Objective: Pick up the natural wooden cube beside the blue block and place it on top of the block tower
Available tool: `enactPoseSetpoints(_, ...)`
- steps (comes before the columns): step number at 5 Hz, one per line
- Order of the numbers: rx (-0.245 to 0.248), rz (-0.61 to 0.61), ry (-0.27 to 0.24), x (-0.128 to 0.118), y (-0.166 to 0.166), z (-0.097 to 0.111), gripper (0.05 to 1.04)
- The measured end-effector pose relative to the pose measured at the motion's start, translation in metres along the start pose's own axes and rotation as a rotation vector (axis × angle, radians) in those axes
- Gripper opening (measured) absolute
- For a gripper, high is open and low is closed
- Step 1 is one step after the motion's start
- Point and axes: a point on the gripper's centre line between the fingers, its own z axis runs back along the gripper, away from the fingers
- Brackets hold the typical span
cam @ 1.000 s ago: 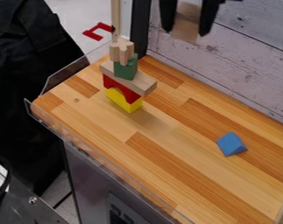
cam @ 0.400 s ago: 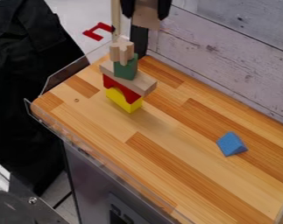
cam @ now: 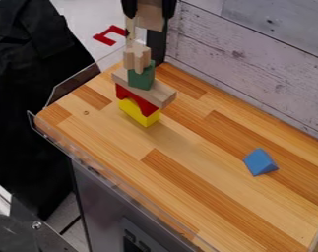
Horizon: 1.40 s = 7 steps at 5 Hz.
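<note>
We're likely lining up a placement: pincer grips a tan wooden block, upper left of frame, above the multicoloured block stack; next move needs careful centring, gentle lowering.

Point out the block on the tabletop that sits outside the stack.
The blue triangular block: it touches no other, while the rest there form the stack; the plain wooden block is in the jaws.

Weathered whitewashed plank wall, butcher-block tabletop
</note>
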Motion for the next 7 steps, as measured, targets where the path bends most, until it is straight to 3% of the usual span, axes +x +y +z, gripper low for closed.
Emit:
enactPoseSetpoints(4, -0.027, 0.039, 0.088, 0.002, 0.013, -0.024, 0.546)
enactPoseSetpoints(7, -0.017, 0.026, 0.155, 0.006, 0.012, -0.039, 0.546)
